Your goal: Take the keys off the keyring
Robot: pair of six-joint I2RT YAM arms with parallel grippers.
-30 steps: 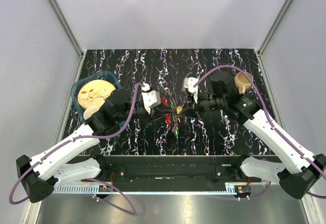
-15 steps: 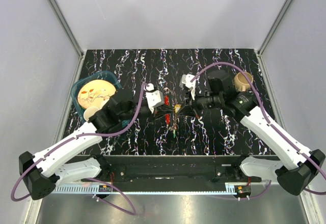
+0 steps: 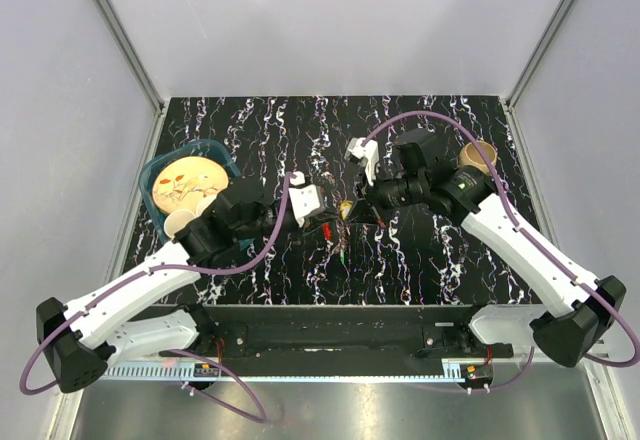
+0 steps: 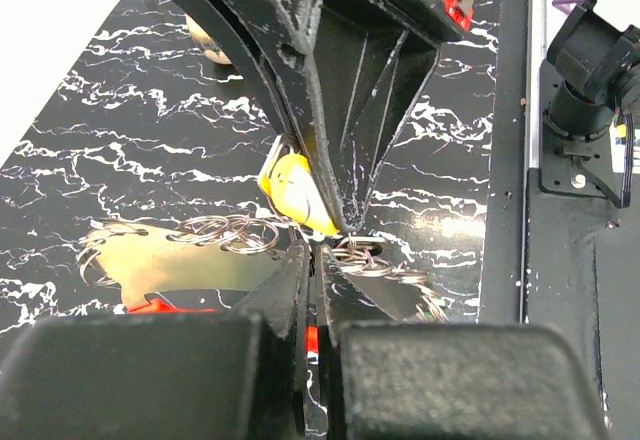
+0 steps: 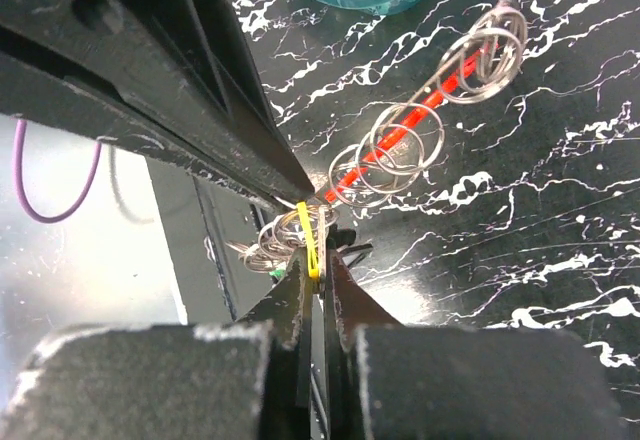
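Note:
My two grippers meet tip to tip over the middle of the marbled table. The left gripper [image 3: 322, 222] [image 4: 318, 250] is shut on the keyring [image 5: 400, 145], a chain of grey wire loops with a red piece. A red strip shows between its jaws. The right gripper [image 3: 352, 210] [image 5: 318, 260] is shut on a yellow-headed key [image 4: 293, 185] [image 5: 312, 240] that still hangs in the loops. A green key [image 3: 343, 254] dangles below the bunch. More loops [image 4: 385, 265] trail to the right in the left wrist view. A silver key is not distinguishable.
A teal bowl holding a patterned plate [image 3: 185, 180] sits at the left of the table, with a small white round thing [image 3: 178, 222] beside it. A beige mug [image 3: 478, 158] stands at the right, behind the right arm. The metal rail [image 3: 330, 335] runs along the near edge.
The right gripper has turned almost in place; the left gripper has barely moved. The key bunch has shifted slightly with them. Both grippers stayed shut.

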